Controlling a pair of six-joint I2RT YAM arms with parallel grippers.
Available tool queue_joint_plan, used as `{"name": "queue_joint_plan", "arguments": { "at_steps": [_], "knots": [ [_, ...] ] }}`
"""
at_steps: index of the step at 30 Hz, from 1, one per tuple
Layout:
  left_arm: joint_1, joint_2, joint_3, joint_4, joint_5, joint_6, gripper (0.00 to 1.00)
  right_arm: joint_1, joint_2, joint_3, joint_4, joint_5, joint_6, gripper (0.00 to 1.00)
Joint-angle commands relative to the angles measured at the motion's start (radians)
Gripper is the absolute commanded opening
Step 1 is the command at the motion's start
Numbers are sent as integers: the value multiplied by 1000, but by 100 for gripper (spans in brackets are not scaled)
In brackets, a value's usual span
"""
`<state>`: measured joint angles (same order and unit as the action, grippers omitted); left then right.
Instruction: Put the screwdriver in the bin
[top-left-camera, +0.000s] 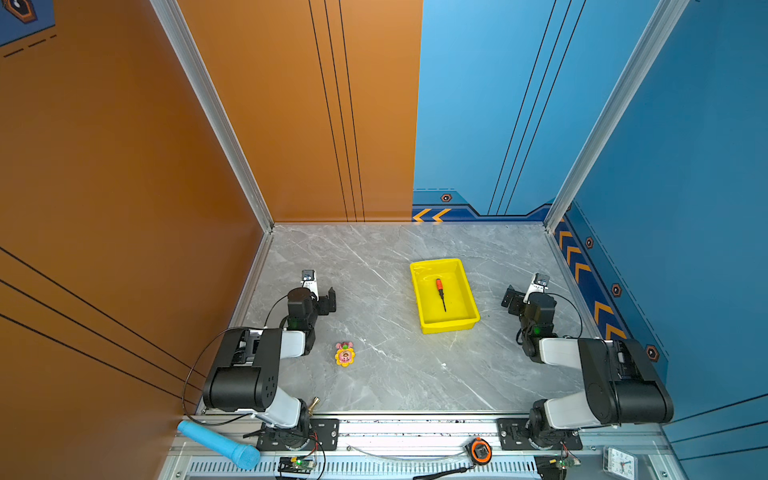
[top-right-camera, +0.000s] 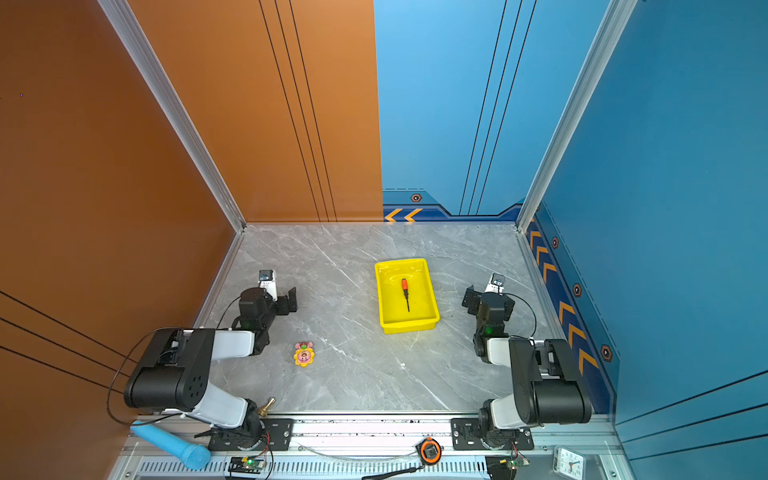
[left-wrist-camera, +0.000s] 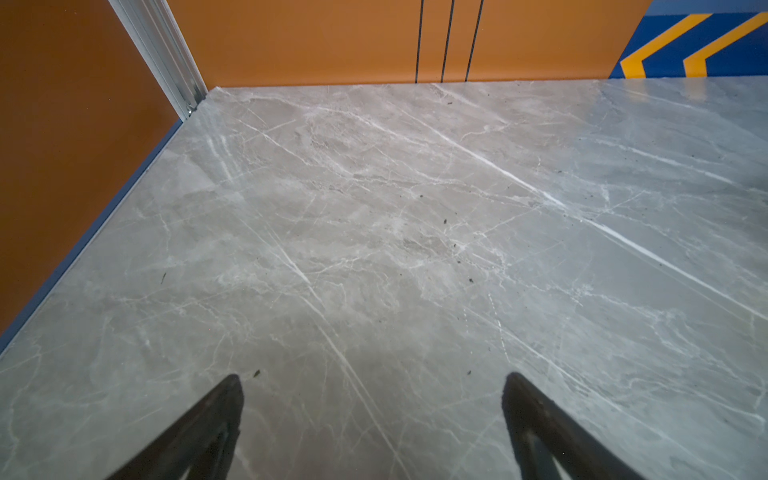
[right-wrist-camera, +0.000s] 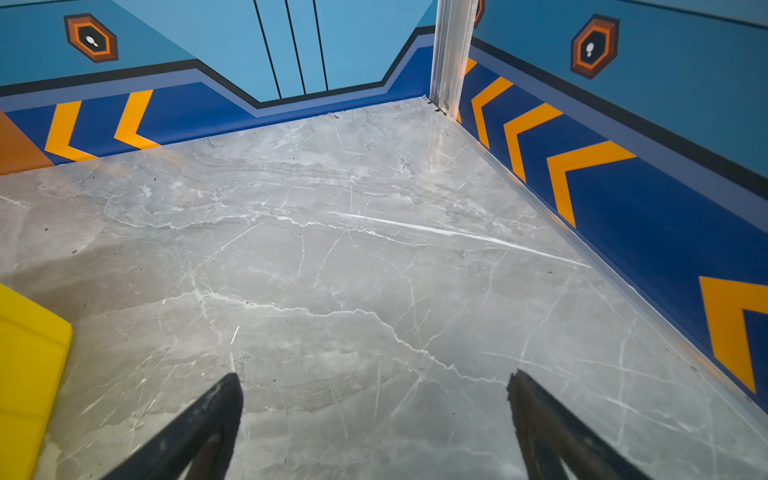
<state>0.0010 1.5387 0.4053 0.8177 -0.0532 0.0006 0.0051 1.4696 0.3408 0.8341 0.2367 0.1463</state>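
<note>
The screwdriver (top-left-camera: 441, 294) lay flat on the floor of the bin (top-left-camera: 468, 291), orange-red handle toward the back wall, shaft tip toward the front rim, clear of all four walls. Both top views agreed on that. By that layout the placement looked done.

The left gripper (left-wrist-camera: 372, 415) had its jaws spread wide over bare marble, nothing between them. The right gripper (right-wrist-camera: 375, 415) was also spread wide and empty, with only a corner of the bin at the frame edge in its wrist view. Both arms sat folded near their bases, well apart from the bin.

Risks from here, as judgement:
- The right arm was the nearer one to the bin. A sweep inward could clip the rim and slide or tip the tray, since it looked light and shallow.
- The slim screwdriver could roll on the smooth bin floor if the tray was bumped, though the walls should keep it in.
- The left arm had the flower toy (top-left-camera: 345, 354) just beside its forearm, so a low move could knock it.

Count: one screwdriver, one bin, one flower toy, one brass fitting (top-left-camera: 314, 402) by the left base, two grippers.
</note>
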Motion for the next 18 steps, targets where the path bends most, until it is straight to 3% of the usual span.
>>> {"name": "queue_joint_plan", "arguments": {
  "at_steps": [1,18],
  "knots": [
    [-18,21,-19,87,-43,7,98,30,67,14,104,33,-40,100],
    [-22,20,-24,97,-51,11,98,58,74,23,91,58,-67,100]
  ]
}}
